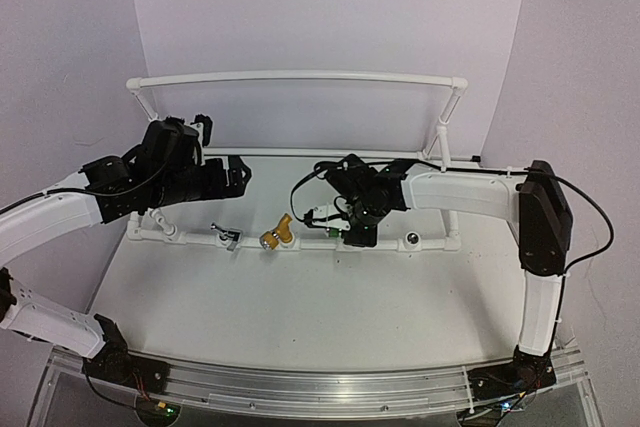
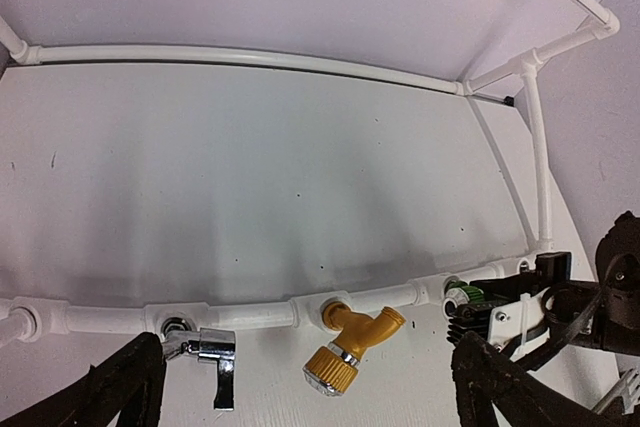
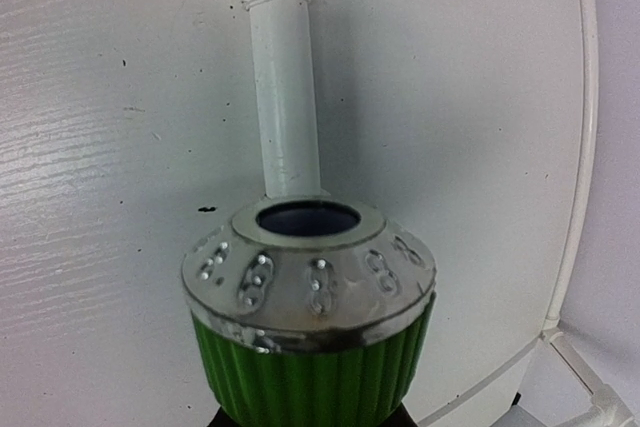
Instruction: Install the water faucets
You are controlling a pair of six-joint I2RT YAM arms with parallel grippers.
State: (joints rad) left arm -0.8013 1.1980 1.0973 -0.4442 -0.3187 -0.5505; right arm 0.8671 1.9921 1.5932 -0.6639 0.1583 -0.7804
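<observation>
Two taps look home on the front rail of the white pipe frame (image 1: 300, 76): the silver faucet (image 2: 205, 345) sits in its socket with the handle hanging down, and beside it the brass-yellow faucet (image 2: 350, 339) angles out of the next fitting. So it's the third one in play now. The green faucet (image 3: 310, 347) is grasped by the right gripper (image 1: 348, 229), right at the front rail, next fitting along from the brass one. From the right wrist camera its ribbed green body and metal-rimmed mouth fill the lower view, with a white pipe (image 3: 285, 97) running away behind it. Whether the thread has bitten into the socket, I can't tell; that joint is hidden.

Over on the other side, the left gripper (image 1: 238, 173) hangs above the rail near the silver tap, fingers (image 2: 125, 392) spread wide, holding nothing.

One more round socket (image 1: 412, 239) shows bare further right on the rail.

My read: this is the seating of the last faucet. The next move calls for keeping the green tap square to its fitting and turning it in without cross-threading, the frame likely wanting a steadying hold from the free arm
</observation>
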